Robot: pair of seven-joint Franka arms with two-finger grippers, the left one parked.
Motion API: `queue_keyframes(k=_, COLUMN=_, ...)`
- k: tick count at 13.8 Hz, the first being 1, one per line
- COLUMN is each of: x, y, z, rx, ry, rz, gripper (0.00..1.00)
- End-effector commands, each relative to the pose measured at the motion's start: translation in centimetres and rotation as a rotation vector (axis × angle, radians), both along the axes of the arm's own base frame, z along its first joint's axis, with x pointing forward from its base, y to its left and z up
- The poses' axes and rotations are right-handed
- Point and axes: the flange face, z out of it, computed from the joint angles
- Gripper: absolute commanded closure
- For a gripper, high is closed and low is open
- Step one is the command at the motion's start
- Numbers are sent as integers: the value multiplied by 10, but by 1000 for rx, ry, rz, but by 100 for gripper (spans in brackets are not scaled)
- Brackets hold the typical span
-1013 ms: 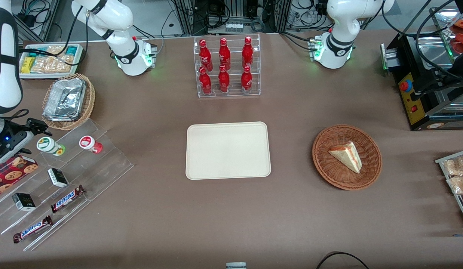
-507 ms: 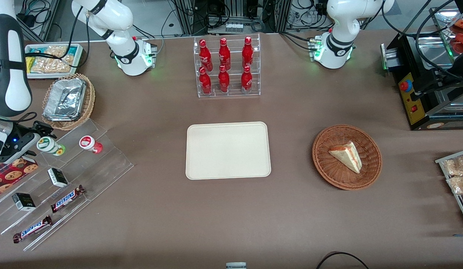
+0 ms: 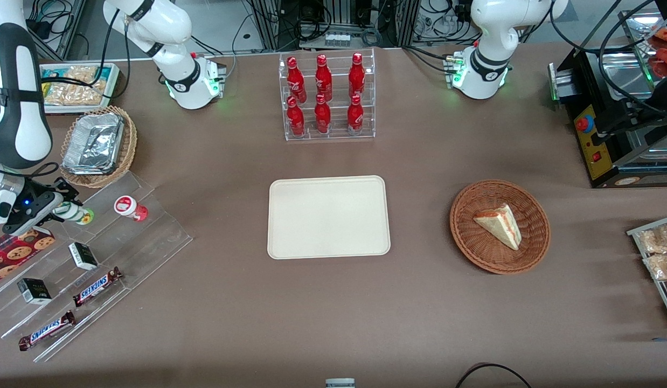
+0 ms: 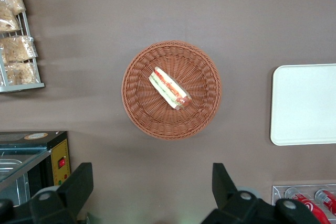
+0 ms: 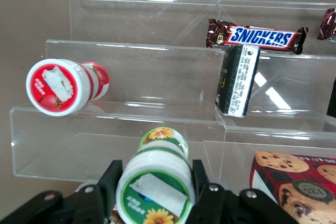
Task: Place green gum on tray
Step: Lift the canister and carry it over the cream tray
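Observation:
The green gum (image 3: 77, 215) lies on its side on the upper step of a clear acrylic stand (image 3: 150, 237) toward the working arm's end of the table. In the right wrist view its green-rimmed lid with a sunflower label (image 5: 155, 192) faces the camera. My right gripper (image 3: 64, 210) is at the gum, with one black finger pressed against each side of the lid (image 5: 156, 182). The cream tray (image 3: 328, 186) lies bare in the middle of the table, well away from the gripper, and also shows in the left wrist view (image 4: 304, 103).
A red-lidded canister (image 3: 130, 207) lies beside the green gum one step lower. Snickers bars (image 3: 96, 286), small black boxes (image 3: 83, 255) and a cookie box (image 3: 15, 250) are on the stand. A foil-filled wicker basket (image 3: 96, 145), a bottle rack (image 3: 325, 97) and a sandwich basket (image 3: 499, 226) stand around.
My right gripper has come down over the green gum and now covers its lid end. The gum and the other things have stayed in place.

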Motion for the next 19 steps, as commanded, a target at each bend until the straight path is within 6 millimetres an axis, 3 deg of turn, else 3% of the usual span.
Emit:
queue_keyframes(k=1, x=-1, y=2, z=9, rx=-3, ry=-21, rz=13, gripper=100)
queue_keyframes(k=4, x=8, y=13, z=32, rx=3, ry=-9, rz=12, gripper=100)
queue_keyframes(k=8, x=24, y=64, z=62, rx=-21, ry=57, rz=-53, gripper=100)
queue_keyframes(k=14, x=33, y=170, z=68, rx=-49, ry=133, rz=-221, gripper=100)
queue_keyframes(k=19, x=29, y=278, z=62, rx=-86, ry=136, rz=-406, gripper=100)
